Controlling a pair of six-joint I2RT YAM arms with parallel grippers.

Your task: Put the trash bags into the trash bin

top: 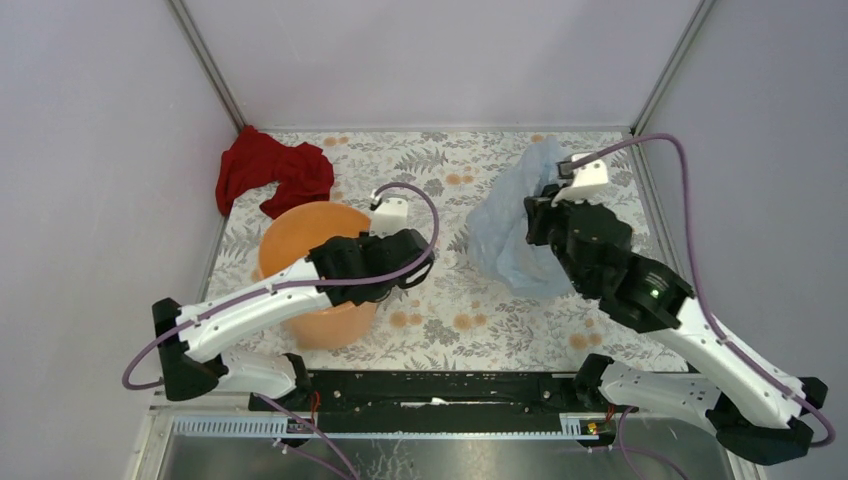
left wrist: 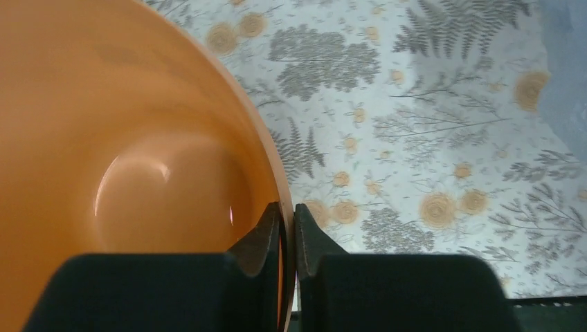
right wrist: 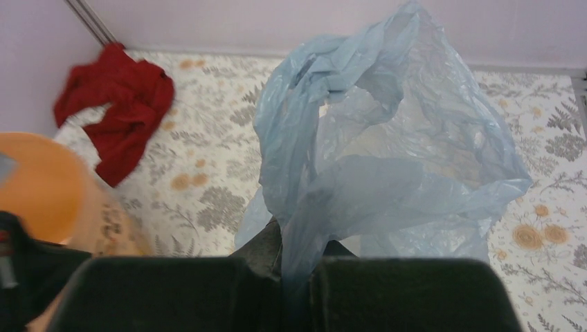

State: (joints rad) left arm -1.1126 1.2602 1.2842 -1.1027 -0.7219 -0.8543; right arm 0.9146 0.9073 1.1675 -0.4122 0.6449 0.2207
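Observation:
The round orange trash bin (top: 312, 232) stands at the left of the table, and its inside fills the left half of the left wrist view (left wrist: 124, 138). My left gripper (left wrist: 286, 228) is shut on the bin's right rim, one finger inside the wall and one outside. The pale blue translucent trash bag (top: 510, 220) is bunched at the right, lifted off the table. My right gripper (right wrist: 301, 245) is shut on a gathered fold of the bag (right wrist: 387, 159), which billows up in front of its camera. In the top view the right gripper (top: 545, 215) sits at the bag's right side.
A crumpled red cloth (top: 270, 172) lies at the back left corner, also in the right wrist view (right wrist: 118, 111). The floral tablecloth (top: 450, 310) covers the table, with pale lilac walls on three sides. A black rail (top: 440, 390) runs along the near edge.

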